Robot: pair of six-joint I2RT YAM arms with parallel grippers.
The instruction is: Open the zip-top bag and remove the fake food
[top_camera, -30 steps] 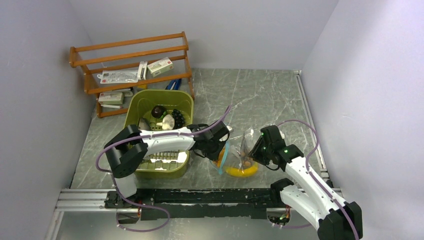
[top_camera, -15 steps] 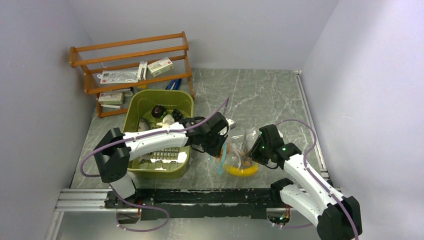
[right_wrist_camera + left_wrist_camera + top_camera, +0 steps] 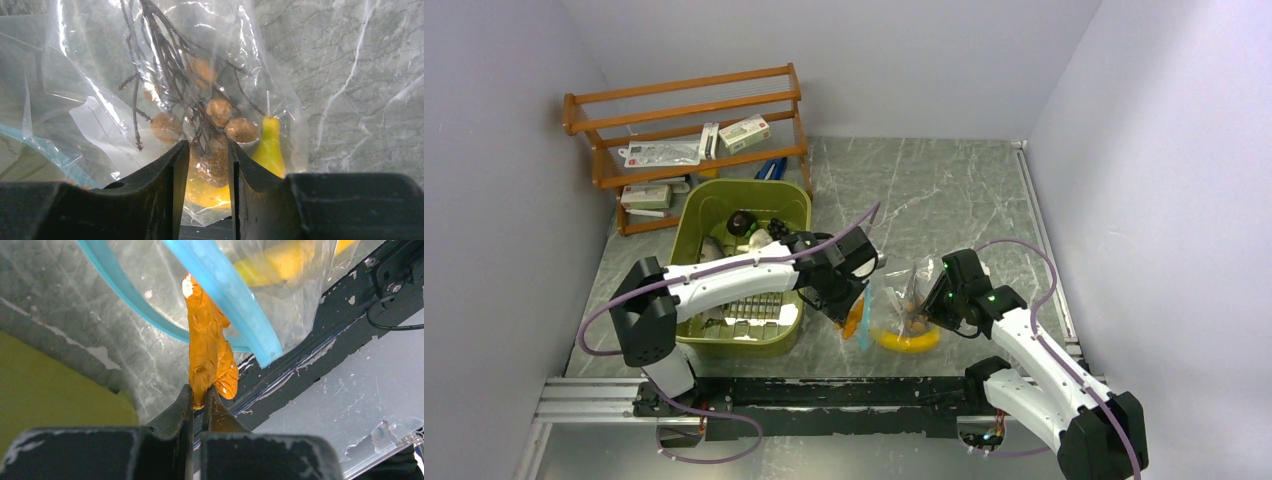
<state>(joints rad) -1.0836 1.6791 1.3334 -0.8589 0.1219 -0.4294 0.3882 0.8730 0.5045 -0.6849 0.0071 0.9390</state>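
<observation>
The clear zip-top bag (image 3: 902,298) stands on the table between my arms, its light blue zip strip (image 3: 226,296) hanging open toward the left. My left gripper (image 3: 849,312) is shut on an orange piece of fake food (image 3: 206,352), held just outside the bag's mouth. My right gripper (image 3: 204,150) is part open around the bag's lower part, with plastic and a brown ball (image 3: 214,165) between its fingers. Inside the bag lie a yellow banana (image 3: 909,342) and brown balls on dark twigs (image 3: 220,111).
An olive-green bin (image 3: 796,196) left of the bag holds more toy foods, among them a dark round piece (image 3: 742,221) and a white mushroom (image 3: 760,239). A wooden rack (image 3: 686,128) with packets stands at the back left. The black base rail (image 3: 824,392) runs along the near edge.
My left gripper has risen from the bag's mouth, bringing the orange piece out with it. The right gripper and bag have stayed almost still.
</observation>
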